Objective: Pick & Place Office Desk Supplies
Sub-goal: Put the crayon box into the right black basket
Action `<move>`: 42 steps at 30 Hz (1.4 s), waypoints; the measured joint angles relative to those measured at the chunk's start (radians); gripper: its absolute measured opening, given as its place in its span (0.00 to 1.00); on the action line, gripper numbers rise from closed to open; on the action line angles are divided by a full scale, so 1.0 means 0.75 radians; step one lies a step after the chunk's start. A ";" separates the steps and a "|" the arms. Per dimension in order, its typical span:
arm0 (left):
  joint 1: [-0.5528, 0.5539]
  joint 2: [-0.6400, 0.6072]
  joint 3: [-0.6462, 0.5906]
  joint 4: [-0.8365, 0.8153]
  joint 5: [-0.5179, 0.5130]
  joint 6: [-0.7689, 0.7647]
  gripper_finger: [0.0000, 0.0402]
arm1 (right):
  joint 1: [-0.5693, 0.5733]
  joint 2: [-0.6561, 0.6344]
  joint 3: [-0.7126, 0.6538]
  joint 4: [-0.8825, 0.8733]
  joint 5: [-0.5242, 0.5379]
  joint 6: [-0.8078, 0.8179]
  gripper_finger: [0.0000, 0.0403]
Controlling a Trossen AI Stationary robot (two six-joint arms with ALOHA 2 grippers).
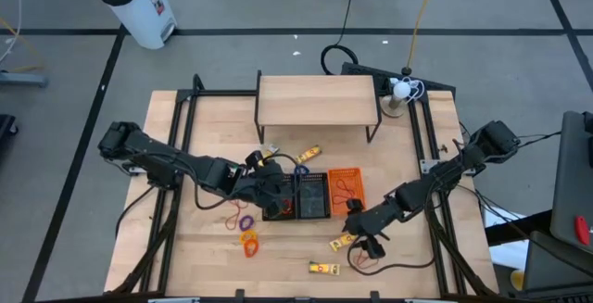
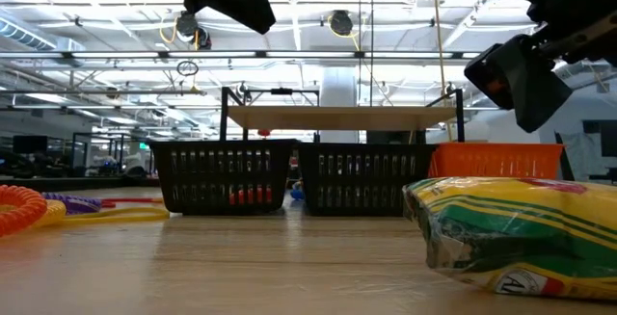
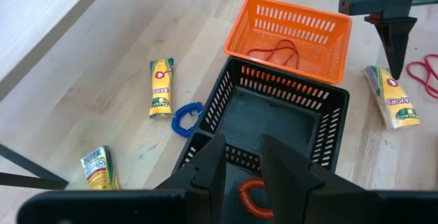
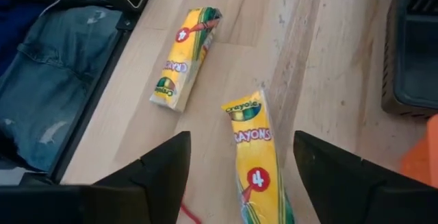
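Yellow crayon packs lie flat on the table: one (image 4: pixel 256 162) between my right gripper's (image 4: pixel 239 148) part-open fingers, just below them, and another (image 4: pixel 185 56) beyond it. In the high view that gripper (image 1: pixel 366 235) hovers near the table's near-right part, with a red band (image 1: pixel 361 258) beside it. My left gripper (image 3: pixel 243 162) hovers over the black basket (image 1: pixel 278 201), open by a narrow gap, above an orange-red coil (image 3: pixel 252 196) lying on the basket floor. A blue coil (image 3: pixel 185 118) and two more packs (image 3: pixel 161 87) (image 3: pixel 99 168) lie behind the baskets.
A second black basket (image 1: pixel 312 196) and an orange basket (image 1: pixel 346 189) holding a red band (image 3: pixel 277 51) stand side by side mid-table. Purple (image 1: pixel 246 221) and orange (image 1: pixel 249 241) loops lie near the left arm. A wooden riser (image 1: pixel 317 99) stands at the far edge.
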 joint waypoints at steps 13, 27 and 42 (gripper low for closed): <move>-0.002 0.000 0.000 -0.002 0.000 -0.022 0.23 | 0.003 0.169 -0.001 0.002 0.030 -0.017 0.60; -0.002 0.000 0.000 -0.007 0.001 -0.031 0.23 | 0.004 0.235 -0.001 0.060 0.027 0.002 0.58; -0.002 0.000 0.000 -0.007 0.001 -0.034 0.23 | 0.022 0.235 -0.001 0.065 0.028 0.003 0.49</move>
